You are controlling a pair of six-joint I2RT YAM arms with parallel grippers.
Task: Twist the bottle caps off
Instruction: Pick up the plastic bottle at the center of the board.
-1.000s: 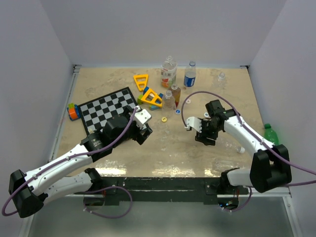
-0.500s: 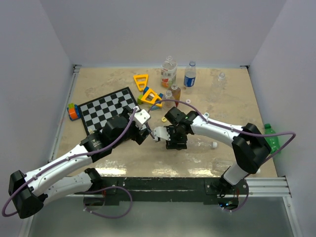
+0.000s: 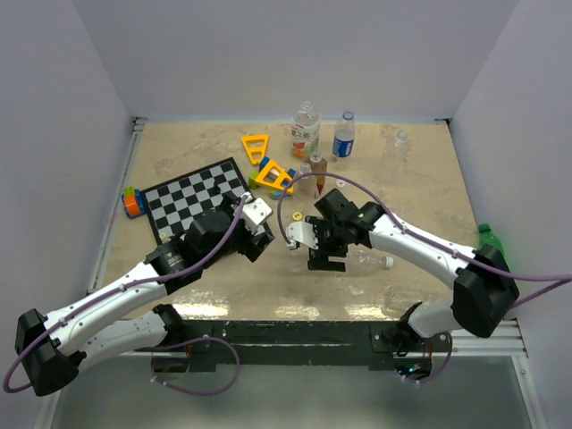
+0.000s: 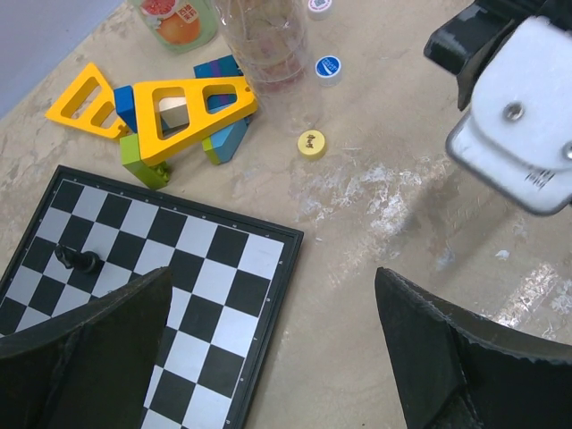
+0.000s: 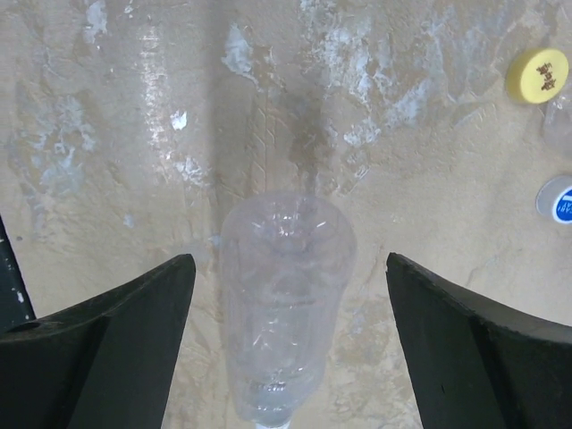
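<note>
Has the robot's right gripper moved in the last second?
Yes. The right gripper has swung left across the table, closer to the black-and-white chessboard.

On the table (image 3: 179,152) the chessboard (image 3: 198,204) lies left, a chess piece (image 4: 76,260) on it, blocks (image 3: 132,202) just past its left edge. Behind and right of it sit the frames (image 4: 150,116) — a cap (image 4: 311,143) to their right, another cap (image 4: 328,66) behind that. Near the back wall stands a bottle (image 3: 305,130), a second bottle (image 3: 343,136) just right of it. A lying bottle (image 5: 284,286) rests nearer the front — right of centre.

Toy frames (image 3: 275,176) crowd the upright bottles (image 3: 306,134).
</note>
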